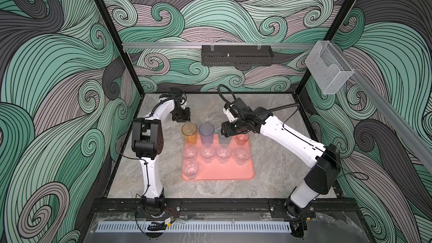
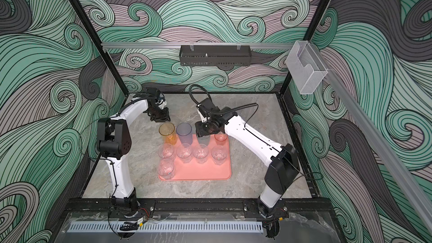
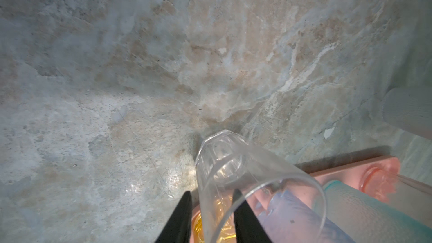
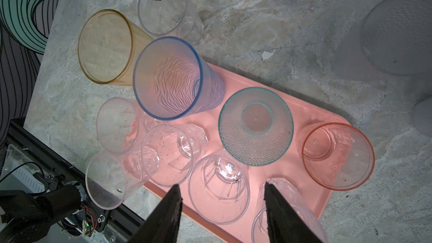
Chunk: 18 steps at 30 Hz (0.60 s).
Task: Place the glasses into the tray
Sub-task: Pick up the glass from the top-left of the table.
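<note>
The salmon-pink tray (image 1: 233, 171) (image 2: 210, 171) (image 4: 304, 113) holds the amber glass (image 1: 189, 133) (image 4: 105, 47), the blue-violet glass (image 1: 206, 133) (image 4: 170, 78), the teal glass (image 4: 256, 126), the short reddish glass (image 1: 242, 137) (image 4: 337, 155) and several short clear ones (image 1: 207, 153). Another clear glass (image 3: 233, 171) (image 4: 163, 8) stands on the table just behind the tray's far left corner. My left gripper (image 3: 211, 197) (image 1: 181, 119) straddles its wall, one finger inside, one outside, with a gap still showing. My right gripper (image 4: 222, 197) (image 1: 223, 133) hangs open above the tray, holding nothing.
A black perforated basket (image 1: 236, 56) hangs on the back wall rail and a silver-grey mesh box (image 1: 329, 71) on the right wall rail, both high above the table. The black frame rail (image 1: 210, 204) bounds the marble table at the front.
</note>
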Available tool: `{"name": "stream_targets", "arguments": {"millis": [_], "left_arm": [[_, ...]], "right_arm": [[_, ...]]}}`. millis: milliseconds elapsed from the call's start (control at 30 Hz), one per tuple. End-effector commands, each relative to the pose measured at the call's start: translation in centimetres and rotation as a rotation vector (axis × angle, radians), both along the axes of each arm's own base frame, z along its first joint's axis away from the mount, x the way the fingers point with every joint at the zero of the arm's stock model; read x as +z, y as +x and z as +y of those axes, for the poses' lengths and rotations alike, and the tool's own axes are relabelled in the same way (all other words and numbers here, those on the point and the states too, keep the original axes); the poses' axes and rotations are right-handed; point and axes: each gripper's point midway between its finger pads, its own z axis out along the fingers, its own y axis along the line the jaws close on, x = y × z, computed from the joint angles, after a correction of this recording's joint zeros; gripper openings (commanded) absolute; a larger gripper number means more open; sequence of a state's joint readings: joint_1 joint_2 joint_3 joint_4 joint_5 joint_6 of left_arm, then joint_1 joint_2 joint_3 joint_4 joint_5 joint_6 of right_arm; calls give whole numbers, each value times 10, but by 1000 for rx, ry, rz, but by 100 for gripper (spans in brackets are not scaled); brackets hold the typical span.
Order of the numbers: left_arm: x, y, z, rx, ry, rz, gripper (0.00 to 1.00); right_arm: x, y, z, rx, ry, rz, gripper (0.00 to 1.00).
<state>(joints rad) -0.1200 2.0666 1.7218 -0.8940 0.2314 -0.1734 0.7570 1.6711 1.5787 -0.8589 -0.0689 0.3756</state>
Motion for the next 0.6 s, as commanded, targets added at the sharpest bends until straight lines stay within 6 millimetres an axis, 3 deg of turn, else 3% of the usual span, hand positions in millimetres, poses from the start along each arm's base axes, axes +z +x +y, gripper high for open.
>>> {"name": "stream_targets", "arguments": {"millis": [0,300,567], "left_arm": [[-3,6,0,-11,49,-23,29],[-2,13,-3,3,69,-53,11],[14,16,-7,0,50,-92,1]], "right_arm": [[8,-2,-3,-6,24,-9,58],[8,-2,-3,-8,27,-10,58],[9,-1,-2,-11,33,-10,58]]}}
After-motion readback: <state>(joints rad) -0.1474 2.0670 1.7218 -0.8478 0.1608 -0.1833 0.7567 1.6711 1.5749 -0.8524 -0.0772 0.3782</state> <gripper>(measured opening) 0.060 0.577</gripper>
